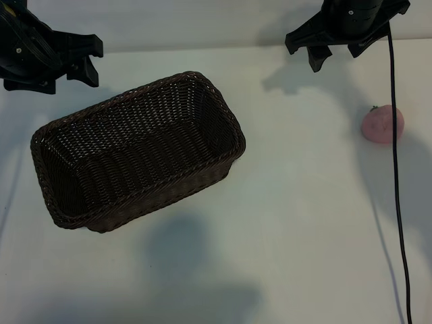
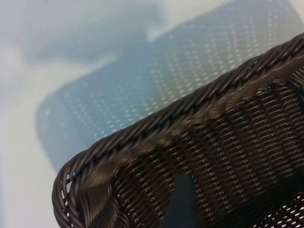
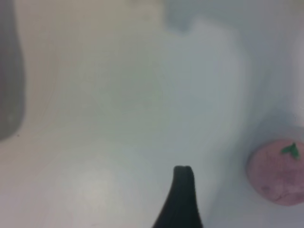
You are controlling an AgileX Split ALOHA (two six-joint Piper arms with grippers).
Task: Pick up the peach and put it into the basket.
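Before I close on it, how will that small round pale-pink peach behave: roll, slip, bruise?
The small round pale-pink peach sits loose on the bare white table, so a nudge would probably roll it. Its matte skin looks unlikely to slip. It seems light, given how small it is beside the dark-brown woven wicker basket.

peach [image 1: 383, 124]: pale pink, matte, faintly mottled; a small green leaf mark is seen at its stem end in the right wrist view.
basket [image 1: 135, 158]: dark brown wicker throughout; a fine woven grid on walls and floor, a braided band along the rim.
table [image 1: 283, 223]: plain white, crossed by soft grey shadows.
left end effector [image 1: 84, 57]: black.
right end effector [image 1: 334, 50]: black.
cable [image 1: 398, 202]: black, thin, drawn against the white table.
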